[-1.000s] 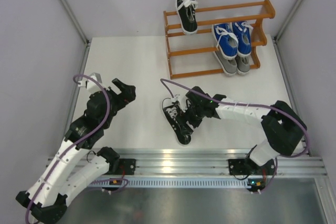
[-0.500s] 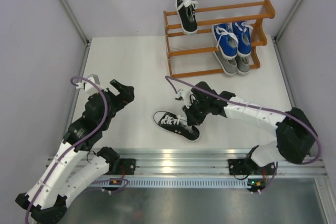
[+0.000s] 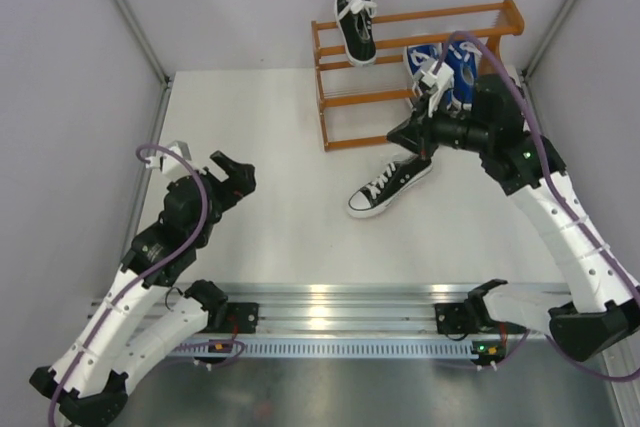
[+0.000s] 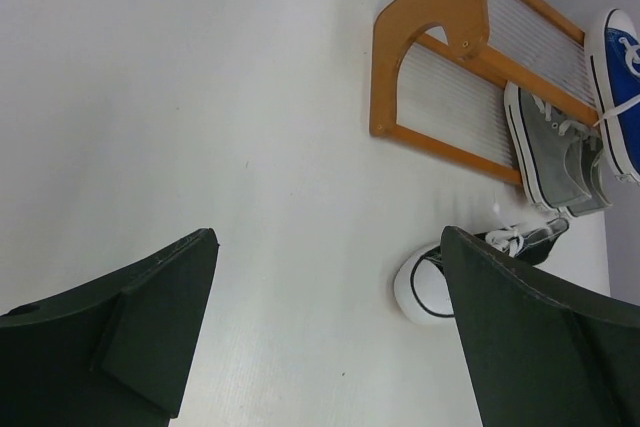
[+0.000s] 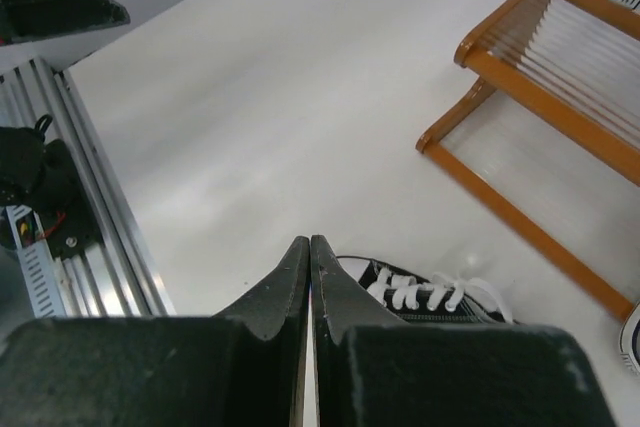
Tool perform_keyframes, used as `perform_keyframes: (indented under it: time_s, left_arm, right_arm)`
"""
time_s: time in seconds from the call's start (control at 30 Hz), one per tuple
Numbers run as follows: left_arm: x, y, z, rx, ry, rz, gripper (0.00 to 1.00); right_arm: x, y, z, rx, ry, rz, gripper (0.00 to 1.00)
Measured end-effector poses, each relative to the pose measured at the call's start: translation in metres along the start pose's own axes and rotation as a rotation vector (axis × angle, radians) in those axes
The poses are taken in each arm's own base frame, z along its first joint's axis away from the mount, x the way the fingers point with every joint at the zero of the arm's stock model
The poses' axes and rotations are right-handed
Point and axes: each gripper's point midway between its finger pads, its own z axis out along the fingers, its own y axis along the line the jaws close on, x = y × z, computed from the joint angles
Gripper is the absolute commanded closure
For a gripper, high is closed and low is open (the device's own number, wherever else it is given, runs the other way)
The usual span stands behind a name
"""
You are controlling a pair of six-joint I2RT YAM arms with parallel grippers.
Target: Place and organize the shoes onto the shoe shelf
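A black shoe (image 3: 390, 185) lies on the white table in front of the shoe shelf (image 3: 322, 87), toe toward the near left. My right gripper (image 3: 400, 137) hovers over its heel end, jaws shut tight; nothing shows between them. In the right wrist view the right gripper (image 5: 309, 243) points past the black shoe (image 5: 430, 297), which is partly hidden under one finger. Another black shoe (image 3: 356, 22) sits on the top tier and a blue pair (image 3: 462, 59) on the middle tier. The grey pair (image 4: 545, 152) rests on the bottom tier. My left gripper (image 3: 238, 172) is open and empty at the left.
The shelf's side panel (image 4: 430, 47) faces the left arm. An aluminium rail (image 3: 330, 297) runs along the table's near edge. Pale walls with metal posts close in the table on the left, right and back. Purple cables loop over both arms.
The right gripper shut and swung up and right toward the shelf. The black shoe turned and moved with it from the near middle to just before the shelf. The left arm stayed put.
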Motion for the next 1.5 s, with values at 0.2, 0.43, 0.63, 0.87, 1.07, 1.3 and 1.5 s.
perform_keyframes:
  time_s: [0.2, 0.43, 0.63, 0.87, 1.07, 1.3, 1.5]
  left_arm:
    - [0.007, 0.001, 0.007, -0.017, 0.023, 0.026, 0.02]
    - [0.017, 0.004, 0.010, -0.019, 0.054, 0.045, 0.02]
    - [0.027, 0.007, 0.014, -0.019, 0.082, 0.058, 0.02]
    - [0.037, 0.008, 0.016, -0.010, 0.112, 0.062, 0.02]
    - [0.037, 0.009, 0.011, 0.007, 0.103, 0.043, 0.02]
    - [0.040, 0.012, 0.011, 0.004, 0.105, 0.033, 0.02]
    - [0.041, 0.012, 0.012, -0.002, 0.110, 0.042, 0.02]
  right_arm:
    - [0.056, -0.007, 0.011, -0.093, 0.194, -0.130, 0.50]
    - [0.173, -0.077, 0.005, -0.172, 0.519, -0.350, 0.26]
    - [0.190, -0.115, -0.004, -0.295, 0.568, -0.638, 0.08]
    - [0.199, -0.142, 0.040, -0.499, 0.539, -0.801, 0.01]
    - [0.229, -0.132, 0.068, -0.653, 0.578, -0.816, 0.14]
    - [0.253, -0.116, 0.078, -0.729, 0.658, -0.798, 0.82]
    - [0.253, -0.119, 0.078, -0.667, 0.701, -0.736, 1.00]
